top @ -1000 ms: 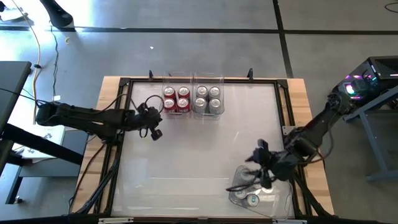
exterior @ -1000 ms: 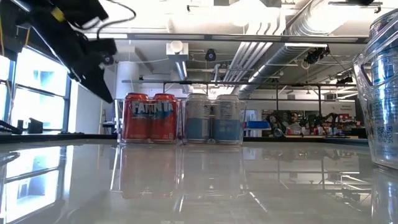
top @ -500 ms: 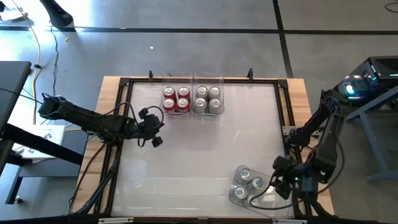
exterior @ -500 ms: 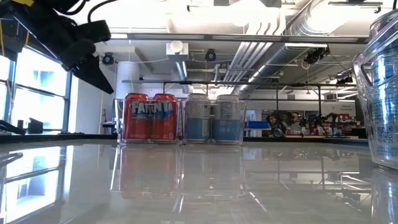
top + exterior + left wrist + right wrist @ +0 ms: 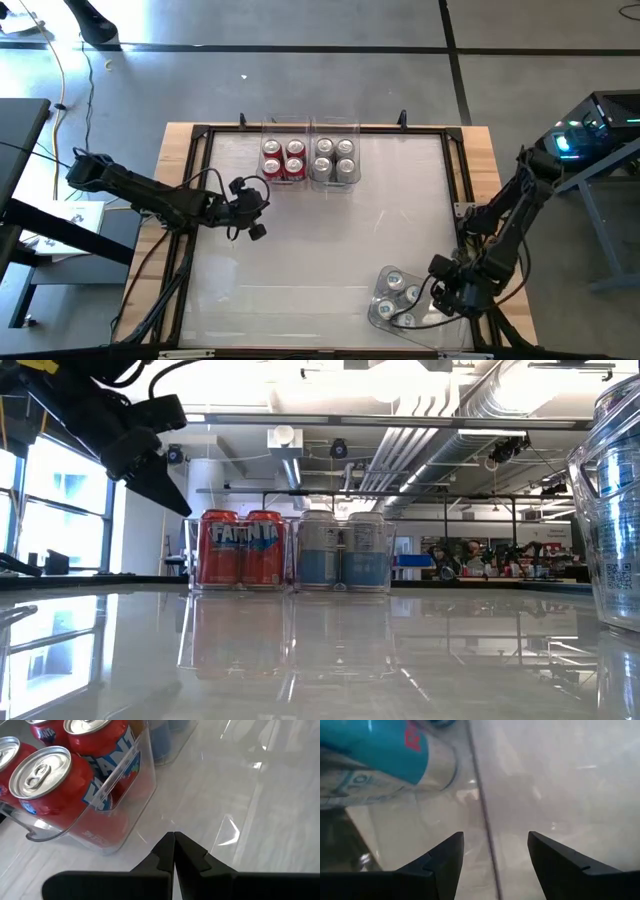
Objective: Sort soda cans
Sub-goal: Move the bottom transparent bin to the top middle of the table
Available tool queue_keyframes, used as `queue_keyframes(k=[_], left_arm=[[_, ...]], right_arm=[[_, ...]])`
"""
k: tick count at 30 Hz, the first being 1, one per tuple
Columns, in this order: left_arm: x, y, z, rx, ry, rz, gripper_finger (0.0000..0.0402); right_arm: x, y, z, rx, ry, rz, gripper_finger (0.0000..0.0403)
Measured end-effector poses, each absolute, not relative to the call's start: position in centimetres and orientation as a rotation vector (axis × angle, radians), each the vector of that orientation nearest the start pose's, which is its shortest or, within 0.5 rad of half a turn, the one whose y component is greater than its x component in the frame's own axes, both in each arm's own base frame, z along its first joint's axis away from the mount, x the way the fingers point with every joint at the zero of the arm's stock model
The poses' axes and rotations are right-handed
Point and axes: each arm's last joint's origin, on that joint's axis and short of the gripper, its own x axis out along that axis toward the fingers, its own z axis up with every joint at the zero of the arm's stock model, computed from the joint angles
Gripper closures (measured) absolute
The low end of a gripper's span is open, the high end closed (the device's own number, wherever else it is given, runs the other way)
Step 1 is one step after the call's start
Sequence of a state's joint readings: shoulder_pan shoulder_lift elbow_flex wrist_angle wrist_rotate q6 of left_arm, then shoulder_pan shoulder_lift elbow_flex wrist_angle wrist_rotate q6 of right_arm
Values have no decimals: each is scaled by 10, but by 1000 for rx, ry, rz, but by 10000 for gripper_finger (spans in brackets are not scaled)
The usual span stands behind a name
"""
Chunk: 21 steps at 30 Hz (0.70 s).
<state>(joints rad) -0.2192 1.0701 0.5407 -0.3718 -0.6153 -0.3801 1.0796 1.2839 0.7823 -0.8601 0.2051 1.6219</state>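
red cans (image 5: 283, 158): four, packed in a clear bin at the far edge of the tabletop (image 5: 320, 240), left of centre; look sorted
silver-grey cans (image 5: 334, 157): four, in the next clear bin (image 5: 352, 172), just right of the red ones; look sorted too
sorted bins, low view: red cans (image 5: 241, 548) and silver-grey cans (image 5: 341, 550) stand upright side by side, bins touching or nearly so
other cans (image 5: 397, 296): a few silver tops in a rectangular clear tub (image 5: 378, 312) at the near right of the tabletop; exact count hard to tell
blue can (image 5: 390, 751): seen in the right wrist view, through the clear wall of the tub
third bin: the tub at the near right, holding the blue cans
left gripper (image 5: 252, 212): over the left side of the tabletop, near the red bin (image 5: 107, 812) but apart from it; fingers (image 5: 162, 852) pressed closed, holding nothing
right gripper (image 5: 440, 296): at the near right, just beside the tub; fingers (image 5: 445, 855) spread apart, nothing between them
done: red and silver-grey groups, judging by full bins
left: the tub of cans
progress: roughly two thirds
next, likely: right gripper closes on the tub's rim; grip not yet made
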Motion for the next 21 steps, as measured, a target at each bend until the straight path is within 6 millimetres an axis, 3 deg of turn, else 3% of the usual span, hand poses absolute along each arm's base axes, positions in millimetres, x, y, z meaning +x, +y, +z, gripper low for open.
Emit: queue_keyframes(k=[5,12,21], left_arm=[[195,-26,190,16,726,508,401],[198,-27,191,25,709,497,401],[199,-27,192,15,698,488,401]], right_arm=[[110,174,183,546,1327,-268,233],[132,158,182,437,1317,-226,381],[164,120,182,233,1329,-156,398]])
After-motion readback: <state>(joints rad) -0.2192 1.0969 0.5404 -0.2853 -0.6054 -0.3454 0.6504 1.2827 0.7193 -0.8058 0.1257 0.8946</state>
